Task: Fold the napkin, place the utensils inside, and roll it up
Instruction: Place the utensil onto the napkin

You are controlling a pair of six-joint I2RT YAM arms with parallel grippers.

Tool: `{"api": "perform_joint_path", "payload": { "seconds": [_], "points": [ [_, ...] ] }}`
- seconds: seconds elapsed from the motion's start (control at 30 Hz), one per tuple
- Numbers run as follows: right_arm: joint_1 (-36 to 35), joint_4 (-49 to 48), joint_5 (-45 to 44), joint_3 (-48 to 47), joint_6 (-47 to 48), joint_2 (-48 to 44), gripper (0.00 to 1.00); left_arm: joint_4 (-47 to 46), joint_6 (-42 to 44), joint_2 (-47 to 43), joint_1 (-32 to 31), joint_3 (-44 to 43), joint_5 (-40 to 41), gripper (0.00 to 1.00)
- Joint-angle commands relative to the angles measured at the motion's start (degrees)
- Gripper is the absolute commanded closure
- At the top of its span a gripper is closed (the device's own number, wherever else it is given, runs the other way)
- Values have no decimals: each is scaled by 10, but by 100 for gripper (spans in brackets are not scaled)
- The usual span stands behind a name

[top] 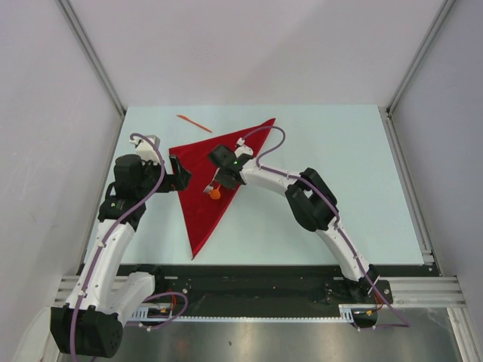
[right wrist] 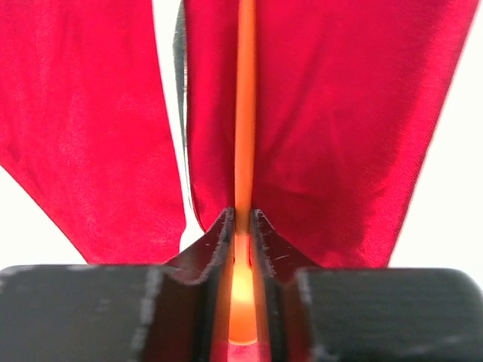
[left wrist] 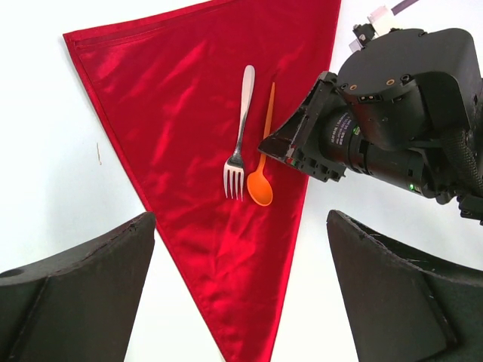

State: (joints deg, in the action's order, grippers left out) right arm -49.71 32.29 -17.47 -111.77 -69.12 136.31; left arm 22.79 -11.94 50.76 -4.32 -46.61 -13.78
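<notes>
- A pale blue-green tabletop (top: 339,166) carries everything.
- The napkin (top: 198,211), bright red, lies flat in the middle-left, folded into a long triangle. Its long axis runs front to back, and its narrow tip points at the near edge.
- The left claw (top: 179,173) hovers at the napkin's left edge, spread wide and holding nothing, probably waiting.
- The right claw (right wrist: 241,220) sits low over the napkin with its fingers close on either side of the spoon's handle. Whether it is pinching or slack cannot be told. It appears to be laying the spoon down.
- The fork (left wrist: 241,113), silvery, lies on the napkin with its tines toward the narrow tip.
- The spoon (left wrist: 260,185), orange, lies just beside it and parallel, bowl the same way.
- The knife (top: 194,123), a thin orange stick, lies slantwise on the bare tabletop beyond the napkin, not yet brought over.
</notes>
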Motion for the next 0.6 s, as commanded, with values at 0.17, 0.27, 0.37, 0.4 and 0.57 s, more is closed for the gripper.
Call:
{"api": "perform_joint_path", "payload": {
  "seconds": [0.17,0.27,0.37,0.4,0.57],
  "points": [
    [-5,-14,-44,22,65,-57,56,-17,3,3,4,-2,13,0],
    [-5,-22,-43,49,90,-104,56,-26,3,14,4,-2,30,0],
    [2,-64,-38,121,121,-188,56,-41,-18,49,4,-18,40,0],
    [18,-84,-30,144,128,-212,56,-55,-28,62,4,-32,40,0],
    [107,-253,119,343,194,-347,55,-104,-132,189,1,-102,87,3]
  ]
}}
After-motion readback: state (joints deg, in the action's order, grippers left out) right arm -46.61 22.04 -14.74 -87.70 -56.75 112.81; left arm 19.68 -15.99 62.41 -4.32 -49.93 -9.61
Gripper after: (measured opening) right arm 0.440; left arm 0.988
